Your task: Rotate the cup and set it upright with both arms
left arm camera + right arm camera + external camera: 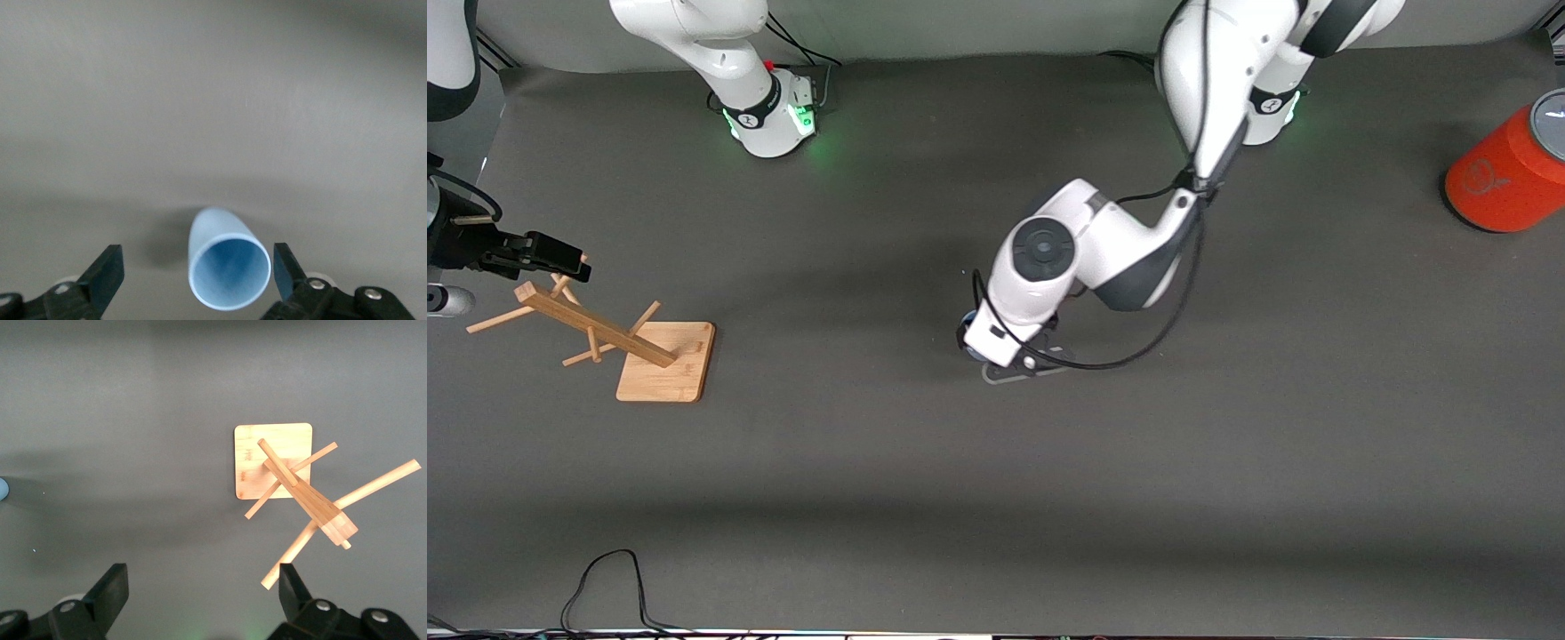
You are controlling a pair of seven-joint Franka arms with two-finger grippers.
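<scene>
cup: pale blue tumbler standing upright on the worktop, open mouth facing up at the left wrist camera. It sits low and centre in that view. In the front view you only get a sliver of blue peeking out under the left arm's wrist, about mid-frame.

left claw: right over the cup with the fingers spread wide, one on each side of it. The rim is close to one finger and the other finger is well apart from it, so it's not gripping the cup. In the front view the claw itself is mostly hidden under the arm's own wrist.

right claw: fingers wide, holding nothing, waiting up in the air at the left edge of the front view, above the wooden rack.

wooden rack: little bamboo peg stand on a square base, left-centre of the front view, toward the right arm's end of the worktop. The right wrist view looks straight down on it.

orange cylinder: big, with a grey top, at the upper right edge of the front view, well apart from the cup.

cable: a black loop at the lower left edge.
</scene>
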